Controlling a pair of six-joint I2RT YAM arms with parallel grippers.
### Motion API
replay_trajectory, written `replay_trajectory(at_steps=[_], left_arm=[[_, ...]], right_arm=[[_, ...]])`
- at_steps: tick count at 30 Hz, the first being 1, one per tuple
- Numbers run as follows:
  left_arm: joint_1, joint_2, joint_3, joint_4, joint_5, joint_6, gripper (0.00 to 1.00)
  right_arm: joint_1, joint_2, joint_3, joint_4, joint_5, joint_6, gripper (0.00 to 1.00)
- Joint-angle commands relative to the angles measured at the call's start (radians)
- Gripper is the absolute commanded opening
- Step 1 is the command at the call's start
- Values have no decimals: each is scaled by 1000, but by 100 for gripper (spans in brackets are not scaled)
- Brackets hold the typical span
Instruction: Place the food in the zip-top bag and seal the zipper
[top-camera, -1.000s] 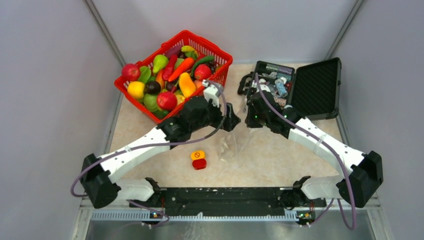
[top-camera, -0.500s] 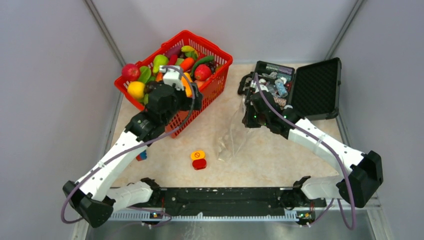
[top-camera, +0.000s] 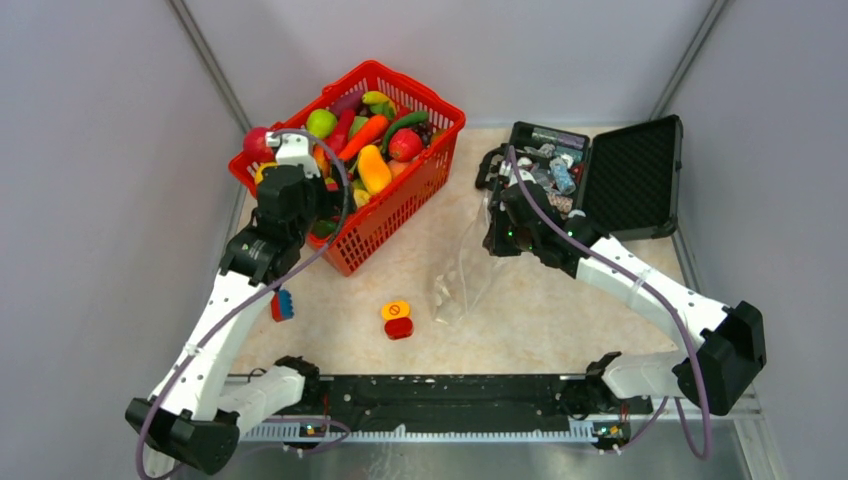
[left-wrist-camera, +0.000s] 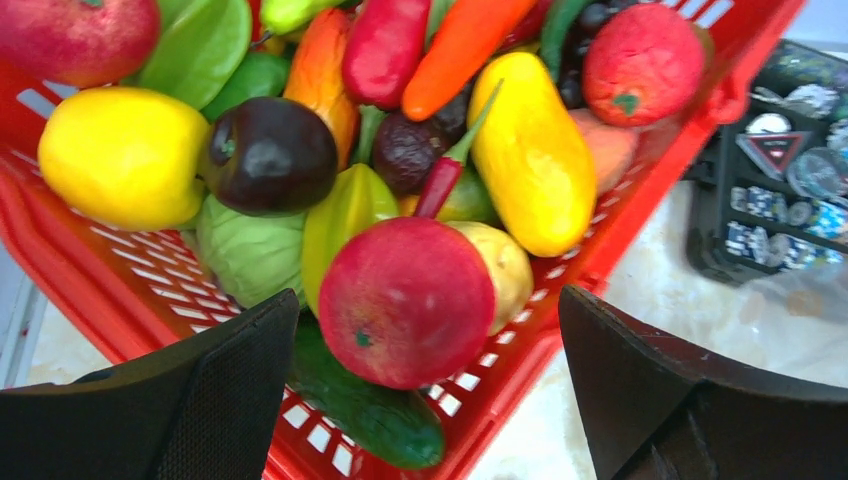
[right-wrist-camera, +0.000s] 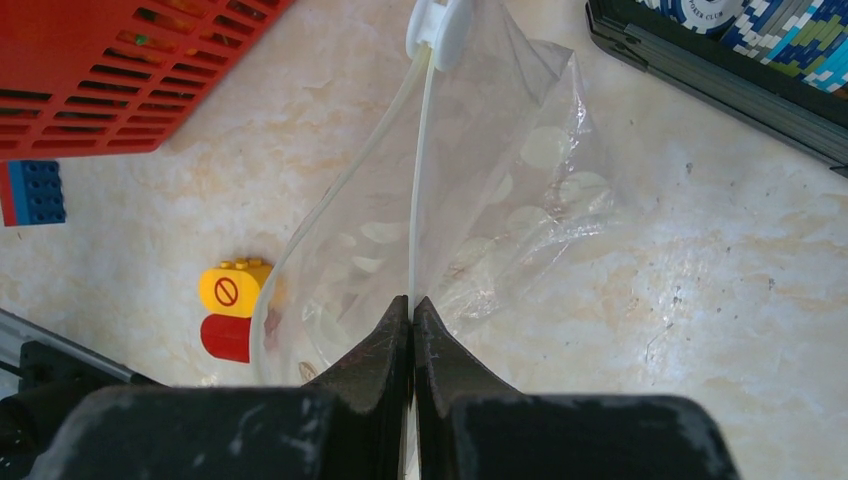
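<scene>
Left arm (top-camera: 225, 310) swung from table centre to the red basket's (top-camera: 400, 205) 7 o'clock edge. Left gripper (left-wrist-camera: 430, 330) hovers over the food (left-wrist-camera: 530, 150) piled inside, fingers wide apart, holding nothing. Right gripper (right-wrist-camera: 411, 305) unmoved, fingers pinched on the zipper (right-wrist-camera: 415, 200). The zip-top bag (right-wrist-camera: 500, 220) hangs at the basket's 4 o'clock.

"POKER CLUB" is printed on a round chip (right-wrist-camera: 742, 12) in the black case (right-wrist-camera: 700, 72). A red circle w/ a slash is shown on the yellow block (right-wrist-camera: 232, 288).
</scene>
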Motion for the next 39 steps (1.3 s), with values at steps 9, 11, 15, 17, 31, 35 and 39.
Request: replay_trajectory(at_steps=[9,11,15,17,31,35,39], left_arm=[[162,76,-59,28,224,-7,99],[165,71,-76,46,244,-17,99],[182,61,-75,54,269,-10,88],[190,58,-69,52,306,-7,82],[194,-47,-56,122,310,-24,28],[194,-77,-53,165,408,-60,21],[193,-95,-87,313,731,-144,20]], right_arm=[[-6,4,39,27,-23,-23,0],[-6,4,39,27,-24,-23,0],[-6,-1,34,31,-24,-20,0],[-6,-3,28,34,-26,-19,0],[-6,-8,37,32,-18,-15,0],[-6,-10,37,36,-18,-13,0],[-6,-11,36,47,-10,5,0]])
